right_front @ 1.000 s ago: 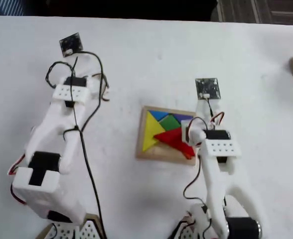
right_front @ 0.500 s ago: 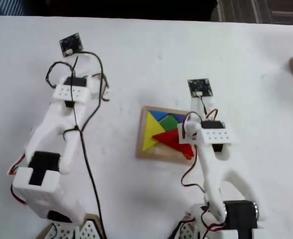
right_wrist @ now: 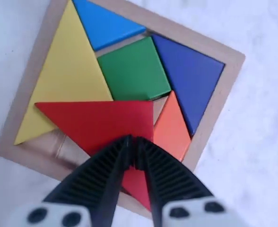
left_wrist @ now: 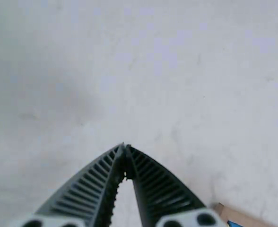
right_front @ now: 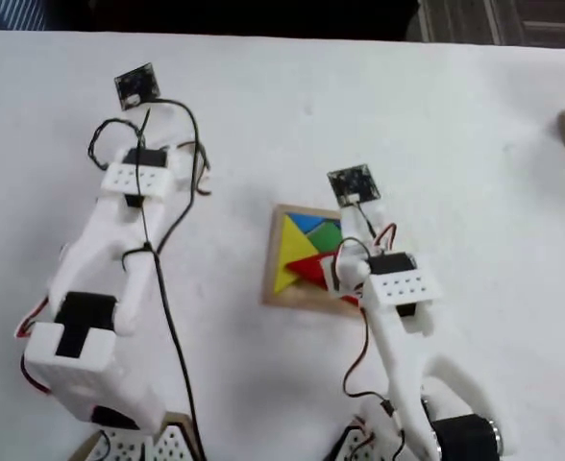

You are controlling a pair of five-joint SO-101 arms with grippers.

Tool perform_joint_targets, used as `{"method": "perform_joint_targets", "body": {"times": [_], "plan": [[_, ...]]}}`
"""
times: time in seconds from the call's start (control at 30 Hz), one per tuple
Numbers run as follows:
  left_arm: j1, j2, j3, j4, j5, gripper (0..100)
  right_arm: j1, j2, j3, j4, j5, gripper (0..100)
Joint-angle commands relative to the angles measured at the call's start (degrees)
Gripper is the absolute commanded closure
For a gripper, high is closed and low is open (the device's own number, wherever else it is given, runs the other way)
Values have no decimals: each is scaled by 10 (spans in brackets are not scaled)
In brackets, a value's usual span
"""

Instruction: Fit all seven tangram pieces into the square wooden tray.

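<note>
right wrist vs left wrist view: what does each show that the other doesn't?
Right wrist: the right gripper, shut, over the red triangle, plus the yellow triangle, green square and orange piece. Left wrist: the left gripper, shut, above the white table. Both: the table and the wooden tray, just a corner of it in the left wrist view.

Your high view looks steeply down on the white table (right_front: 292, 106) from overhead, far enough off to take in the whole workspace; your right wrist camera hangs close over the square wooden tray (right_wrist: 231, 71), facing down; your left wrist camera faces bare table, catching one tray corner; all three share that tray.
</note>
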Motion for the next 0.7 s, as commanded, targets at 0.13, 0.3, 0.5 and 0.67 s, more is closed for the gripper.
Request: {"method": "perform_joint_targets", "body": {"times": [0.13, 0.3, 0.5, 0.67], "plan": [[-7, -5, -15, -15, -6, 977, -14, -16, 3, 8, 24, 981], [-7, -5, -15, -15, -6, 977, -11, -18, -10, -15, 13, 981], [-7, -5, -15, -15, -6, 977, -15, -12, -22, -107, -45, 981], [-7, -4, -15, -15, -6, 977, -58, -11, -16, -145, -45, 980]]}}
